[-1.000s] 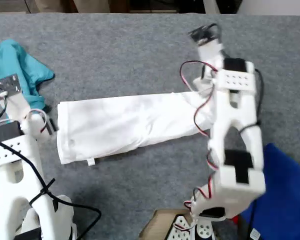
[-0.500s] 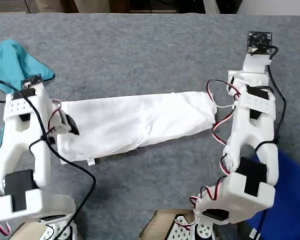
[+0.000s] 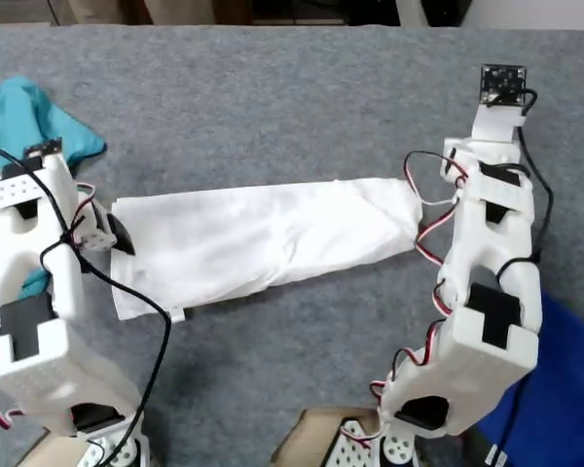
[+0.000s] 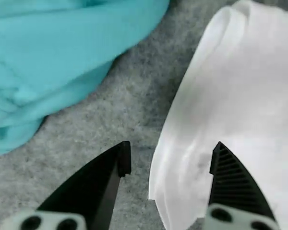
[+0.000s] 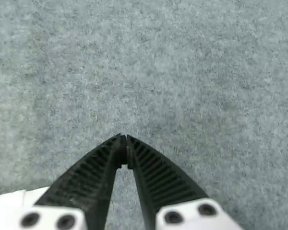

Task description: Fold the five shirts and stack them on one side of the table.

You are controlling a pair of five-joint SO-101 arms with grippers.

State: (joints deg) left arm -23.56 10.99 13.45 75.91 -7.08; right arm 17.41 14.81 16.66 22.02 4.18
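Left wrist view: left gripper gaping wide across the edge of one white shirt.
Right gripper is sitting pinched together over the table; the white shirt is lying between two arms; one teal shirt, one blue shirt are lying beyond.

No text, number or sign can be read anywhere. The small white tag at the hem of the long white folded shirt is too small for any print on it to be made out.
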